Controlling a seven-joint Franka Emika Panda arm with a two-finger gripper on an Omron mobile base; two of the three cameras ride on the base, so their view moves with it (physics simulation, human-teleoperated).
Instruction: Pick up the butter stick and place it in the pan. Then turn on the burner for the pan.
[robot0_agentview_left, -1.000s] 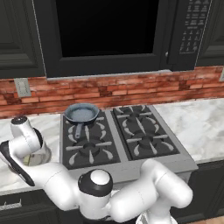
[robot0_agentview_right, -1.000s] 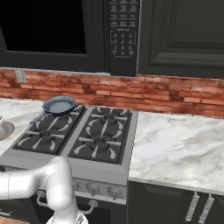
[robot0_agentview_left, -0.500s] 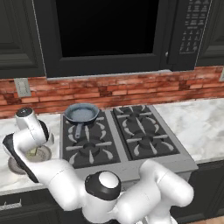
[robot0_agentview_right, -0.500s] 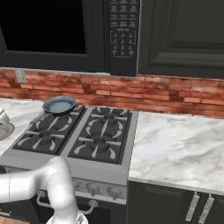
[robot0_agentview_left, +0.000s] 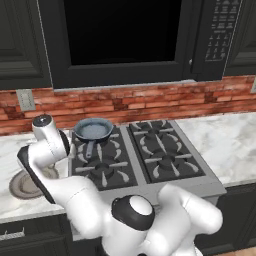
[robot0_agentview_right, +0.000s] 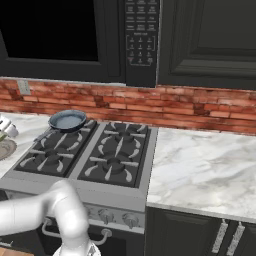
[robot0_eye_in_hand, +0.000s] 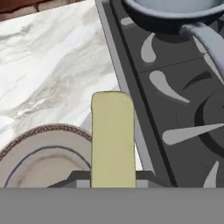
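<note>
In the hand view the claw (robot0_eye_in_hand: 113, 181) is clamped on the butter stick (robot0_eye_in_hand: 112, 142), which rises from between its tips toward 12 o'clock, above the bench (robot0_eye_in_hand: 52, 65) and the edge of the stove (robot0_eye_in_hand: 175, 109). A beige plate (robot0_eye_in_hand: 39, 157) lies at 8 o'clock of the stick. The pan (robot0_eye_in_hand: 175, 11) sits at 1 o'clock on the stove. In the left base view the pan (robot0_agentview_left: 93, 130) rests on the rear left burner, with the plate (robot0_agentview_left: 22, 185) at its 8 o'clock on the bench.
</note>
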